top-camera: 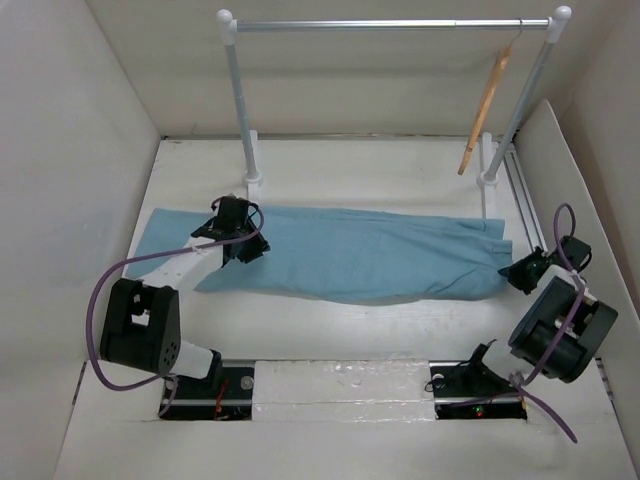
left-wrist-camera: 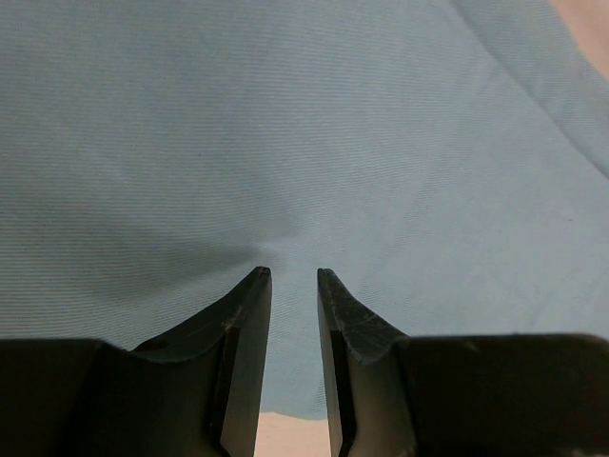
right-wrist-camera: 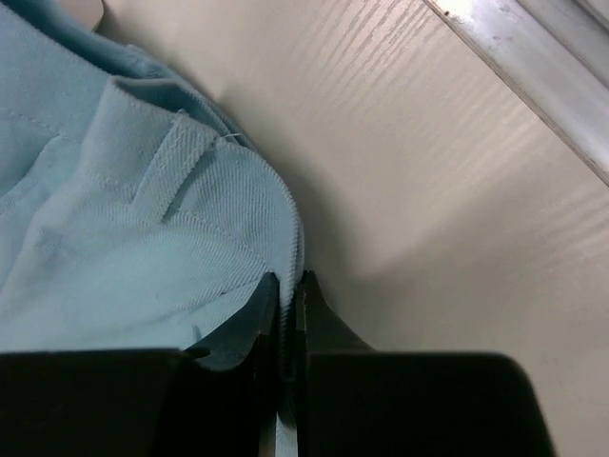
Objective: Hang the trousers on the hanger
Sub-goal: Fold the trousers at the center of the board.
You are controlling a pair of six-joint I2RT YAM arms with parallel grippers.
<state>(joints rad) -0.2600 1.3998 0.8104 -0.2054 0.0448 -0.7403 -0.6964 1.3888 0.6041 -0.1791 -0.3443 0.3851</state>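
Note:
The light blue trousers (top-camera: 360, 255) lie flat across the middle of the table, legs to the left and waistband to the right. The wooden hanger (top-camera: 485, 110) hangs by its hook at the right end of the rail. My left gripper (top-camera: 240, 250) is low over the leg cloth; in the left wrist view it (left-wrist-camera: 293, 274) is open, with a narrow gap and cloth (left-wrist-camera: 285, 143) beneath the fingertips. My right gripper (top-camera: 515, 272) is at the waistband end; in the right wrist view it (right-wrist-camera: 290, 281) is shut on the edge of the trousers (right-wrist-camera: 124, 238).
The white-and-silver clothes rail (top-camera: 390, 25) stands at the back on two posts (top-camera: 245, 120). An aluminium track (right-wrist-camera: 542, 67) runs along the right wall. White walls enclose the table on three sides.

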